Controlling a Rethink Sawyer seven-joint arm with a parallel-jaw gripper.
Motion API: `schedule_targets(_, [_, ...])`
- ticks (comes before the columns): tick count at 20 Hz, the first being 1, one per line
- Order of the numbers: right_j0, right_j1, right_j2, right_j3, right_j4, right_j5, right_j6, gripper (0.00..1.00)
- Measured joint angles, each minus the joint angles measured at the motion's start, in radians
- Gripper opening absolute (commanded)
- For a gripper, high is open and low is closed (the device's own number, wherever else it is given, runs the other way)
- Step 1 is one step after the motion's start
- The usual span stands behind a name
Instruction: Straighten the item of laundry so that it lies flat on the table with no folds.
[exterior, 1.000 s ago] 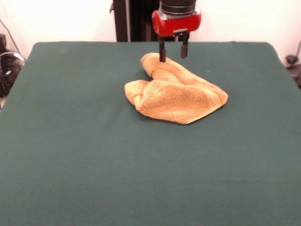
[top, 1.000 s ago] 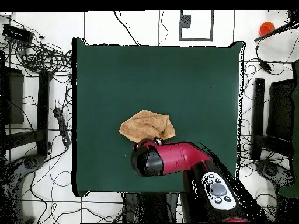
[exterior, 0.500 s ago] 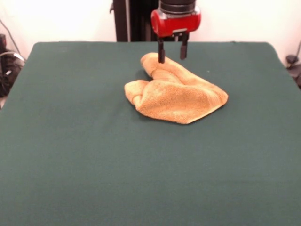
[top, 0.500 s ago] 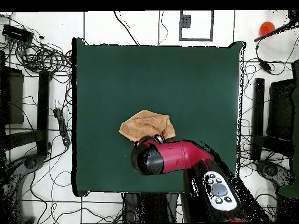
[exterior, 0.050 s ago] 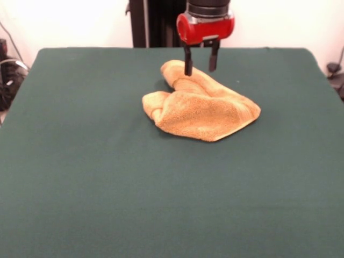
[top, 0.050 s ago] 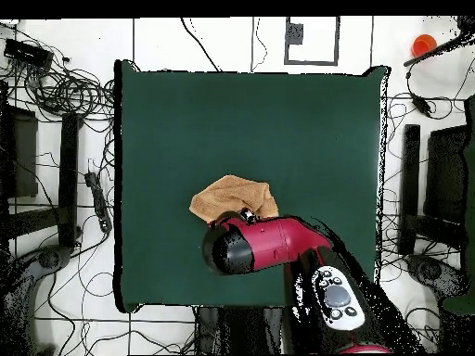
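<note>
While the table spreads wide and dark green, the towel lies crumpled and folded just right of centre toward the far side, its long axis running from far left to near right; the gripper hangs over the towel's far-left lobe, jaws open and empty, tips well above the cloth; against half a second earlier, it has shifted slightly rightward; the towel is unchanged.

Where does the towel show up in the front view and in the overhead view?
Front view: the towel lies crumpled at upper centre, just under the open gripper.
Overhead view: the towel sits left of centre, its lower edge hidden by the red arm.
Shared landmark: the green table.
</note>
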Motion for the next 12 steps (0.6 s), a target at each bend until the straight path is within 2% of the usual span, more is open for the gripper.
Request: schedule_targets(12, [0.035,0.000,-0.041,-0.032,-0.032,0.000,0.000,1.00])
